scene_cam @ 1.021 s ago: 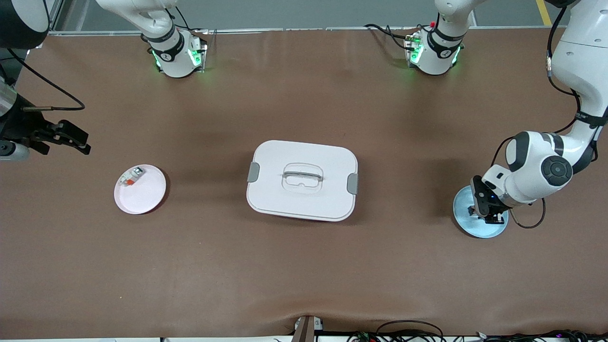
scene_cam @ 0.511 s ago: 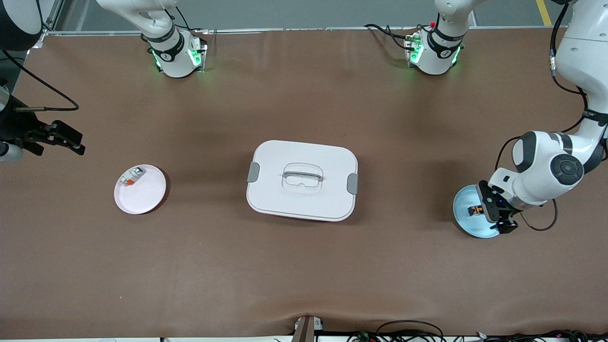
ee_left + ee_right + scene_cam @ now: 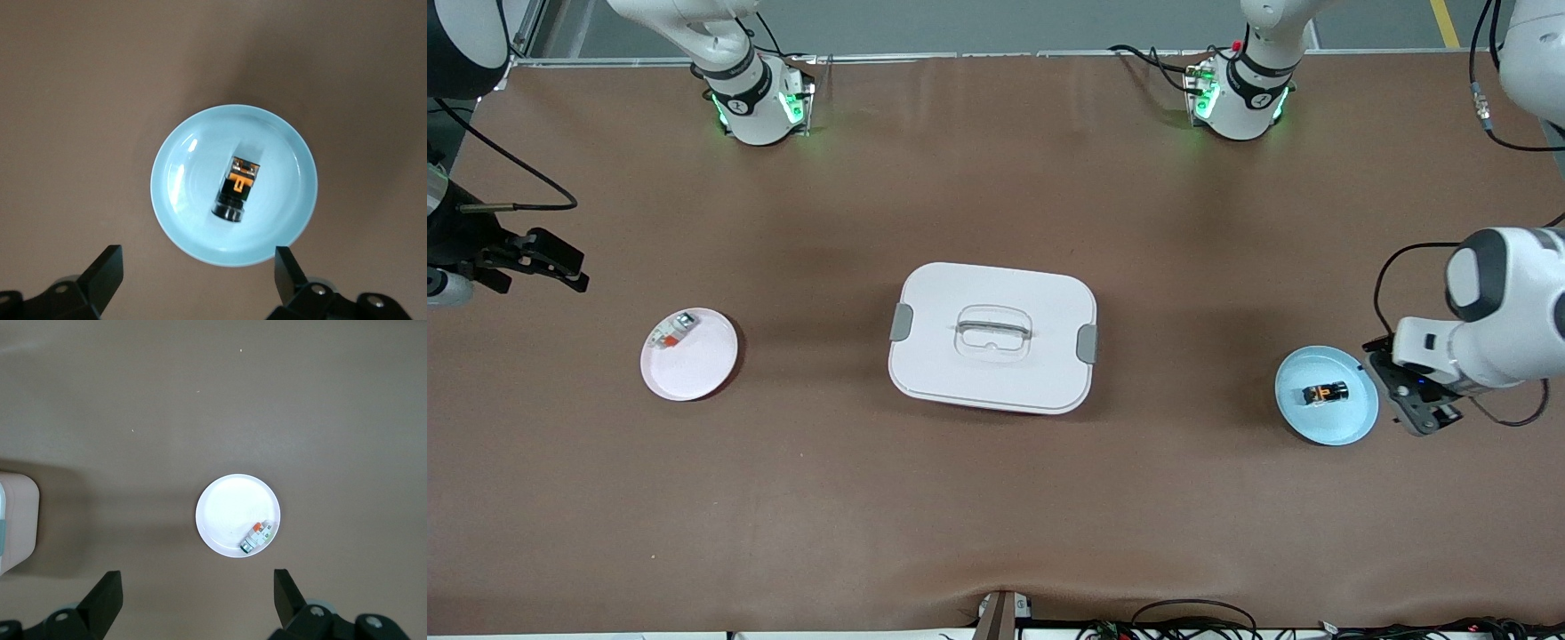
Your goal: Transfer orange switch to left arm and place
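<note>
The orange switch (image 3: 1323,393) lies on its side in the middle of the light blue plate (image 3: 1343,425), held by nothing, and that plate sits near the table's edge at the left arm's end. In the left wrist view the switch (image 3: 237,188) rests alone in the blue plate (image 3: 180,200), its orange markings facing up. Just beside the plate and off its rim hangs the left gripper (image 3: 1414,400), fingers spread wide and empty; from the wrist both fingertips (image 3: 107,267) frame the plate with nothing between them. At the centre of the table stands the box (image 3: 992,337), lid on and latches at both ends, well apart from the plate. Toward the right arm's end sits the white plate (image 3: 703,373), carrying a small white-and-grey piece with a red-orange part (image 3: 671,331). The right gripper (image 3: 547,262) waits over bare table by that end's edge, fingers wide and empty too. My read: the placing step looks done, the switch delivered past the box. What the next move calls for is only a clean retreat of the left arm, lifting away without brushing the plate.
</note>
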